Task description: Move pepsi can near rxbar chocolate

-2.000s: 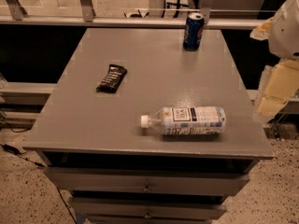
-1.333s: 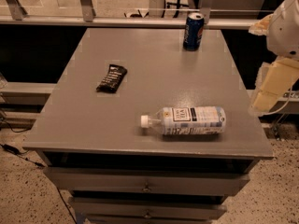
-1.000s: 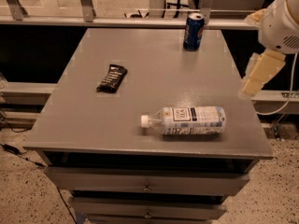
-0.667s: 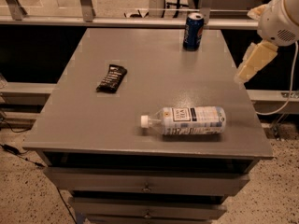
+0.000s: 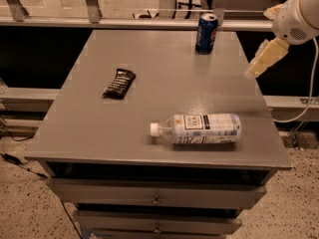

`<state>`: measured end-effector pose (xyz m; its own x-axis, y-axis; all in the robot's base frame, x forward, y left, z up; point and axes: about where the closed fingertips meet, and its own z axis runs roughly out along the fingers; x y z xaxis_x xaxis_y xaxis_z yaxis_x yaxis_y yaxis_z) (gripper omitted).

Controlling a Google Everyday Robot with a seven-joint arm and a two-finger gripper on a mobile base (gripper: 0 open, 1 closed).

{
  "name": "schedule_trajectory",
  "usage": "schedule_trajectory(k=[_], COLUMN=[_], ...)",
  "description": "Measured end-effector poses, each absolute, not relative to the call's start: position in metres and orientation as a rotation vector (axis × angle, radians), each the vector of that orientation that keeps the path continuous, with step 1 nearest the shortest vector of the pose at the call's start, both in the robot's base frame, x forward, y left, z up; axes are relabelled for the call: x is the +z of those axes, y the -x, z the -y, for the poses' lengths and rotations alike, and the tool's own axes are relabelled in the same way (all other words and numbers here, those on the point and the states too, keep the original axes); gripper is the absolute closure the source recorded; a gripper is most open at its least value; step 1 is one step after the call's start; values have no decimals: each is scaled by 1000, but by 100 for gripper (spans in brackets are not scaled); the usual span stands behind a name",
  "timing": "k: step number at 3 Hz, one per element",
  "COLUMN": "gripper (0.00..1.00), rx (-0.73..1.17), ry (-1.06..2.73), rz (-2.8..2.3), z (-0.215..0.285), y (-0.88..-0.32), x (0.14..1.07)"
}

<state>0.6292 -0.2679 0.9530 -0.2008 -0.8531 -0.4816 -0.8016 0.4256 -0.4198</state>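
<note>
The dark-blue pepsi can (image 5: pixel 206 33) stands upright near the table's far edge, right of centre. The rxbar chocolate (image 5: pixel 119 83), a flat bar in a black wrapper, lies on the left part of the grey table (image 5: pixel 149 108). My gripper (image 5: pixel 264 59) hangs at the right edge of the table, to the right of the can and apart from it, under the white arm (image 5: pixel 296 16). It holds nothing that I can see.
A clear plastic water bottle (image 5: pixel 197 129) with a white cap lies on its side near the table's front right. Drawers (image 5: pixel 154 199) sit under the tabletop. A metal rail (image 5: pixel 124 21) runs behind the table.
My arm and gripper have come down a little and moved farther back along the table's right edge, toward the can. The can, bar and bottle have not moved.
</note>
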Motion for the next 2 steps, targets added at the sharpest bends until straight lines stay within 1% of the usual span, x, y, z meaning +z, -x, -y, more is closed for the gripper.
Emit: schedule_trajectory(k=[1, 2], gripper=[0, 0], rx=[-21, 124], ry=[1347, 1194], rz=[-2000, -1999], z=[268, 266], y=[-634, -655], x=[951, 937])
